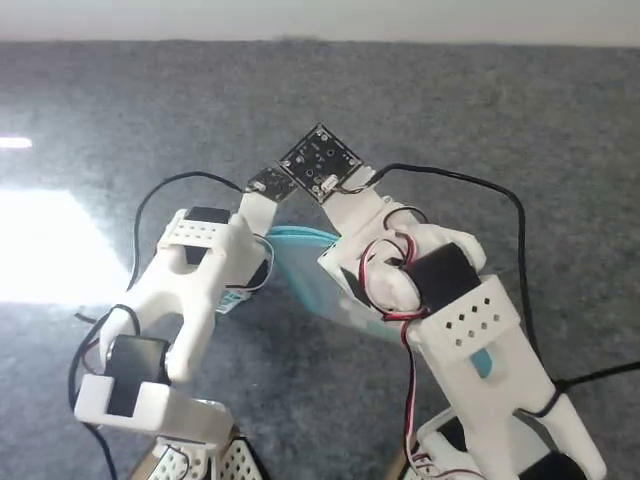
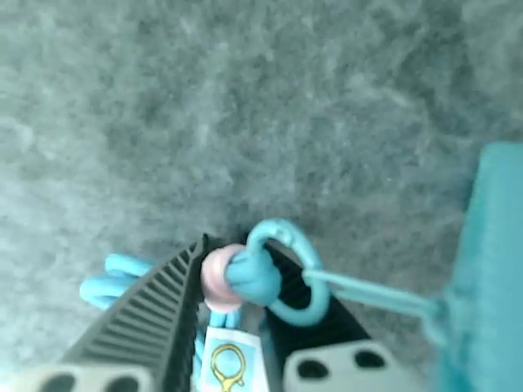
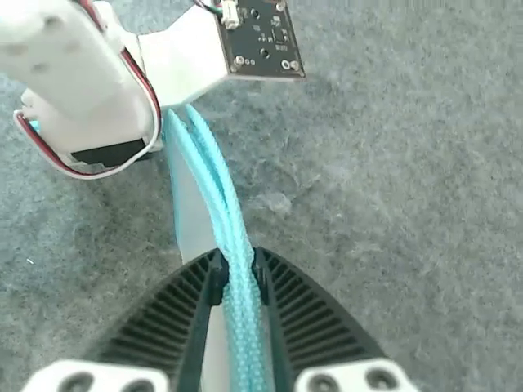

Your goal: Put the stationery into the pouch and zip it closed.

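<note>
A light blue pouch (image 1: 305,270) hangs upright between my two arms. In the left wrist view my left gripper (image 2: 239,282) is shut on the zipper pull (image 2: 253,273), a blue knotted cord with a pink bead and a blue ring, its cord running to the pouch's end (image 2: 482,269). In the right wrist view my right gripper (image 3: 237,273) is shut on the pouch's upper edge (image 3: 214,192), its black fingers (image 3: 290,302) pinching the blue zipper band. No loose stationery shows.
Grey carpet (image 1: 480,110) stretches all around the arms. Black cables (image 1: 490,190) loop beside each arm. A bright patch of light (image 1: 40,250) falls on the carpet at the left.
</note>
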Action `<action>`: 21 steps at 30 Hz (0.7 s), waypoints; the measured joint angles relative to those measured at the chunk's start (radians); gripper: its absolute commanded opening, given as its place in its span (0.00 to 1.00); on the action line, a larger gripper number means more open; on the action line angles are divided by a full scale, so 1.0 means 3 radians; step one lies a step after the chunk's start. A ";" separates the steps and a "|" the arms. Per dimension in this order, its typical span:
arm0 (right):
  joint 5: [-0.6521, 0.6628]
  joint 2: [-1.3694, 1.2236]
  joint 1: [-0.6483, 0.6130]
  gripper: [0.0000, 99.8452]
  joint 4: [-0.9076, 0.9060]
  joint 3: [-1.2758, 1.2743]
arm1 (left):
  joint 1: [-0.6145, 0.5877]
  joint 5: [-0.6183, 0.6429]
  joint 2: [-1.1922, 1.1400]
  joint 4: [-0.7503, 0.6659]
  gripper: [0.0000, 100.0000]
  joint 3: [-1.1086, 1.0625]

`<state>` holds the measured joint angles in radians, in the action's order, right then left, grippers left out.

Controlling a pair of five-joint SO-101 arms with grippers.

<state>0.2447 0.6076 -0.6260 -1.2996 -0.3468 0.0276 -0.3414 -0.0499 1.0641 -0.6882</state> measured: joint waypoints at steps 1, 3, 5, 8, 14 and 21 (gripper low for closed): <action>0.0000 0.0000 0.0041 0.01 0.0000 0.0000 | 0.0015 0.0000 0.0000 0.0010 0.01 0.0000; 0.0000 0.0000 0.0133 0.01 0.0000 0.0000 | 0.0041 0.0000 0.0000 0.0020 0.01 0.0000; 0.0000 0.0000 0.0199 0.01 0.0000 0.0000 | 0.0056 0.0000 0.0000 0.0020 0.01 0.0000; 0.0000 0.0000 0.0210 0.01 0.0000 0.0005 | 0.0056 0.0000 0.0015 0.0020 0.01 0.0000; 0.0000 0.0000 0.0210 0.01 0.0000 0.0199 | -0.0041 0.0010 0.0511 0.0015 0.01 -0.0107; -0.0051 0.0005 0.0174 0.01 -0.0107 0.0588 | -0.0061 0.0077 0.1703 -0.0107 0.01 -0.0701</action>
<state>0.2294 0.6091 -0.5738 -1.3318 -0.1703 0.0092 -0.3184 0.4611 1.0319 -0.8984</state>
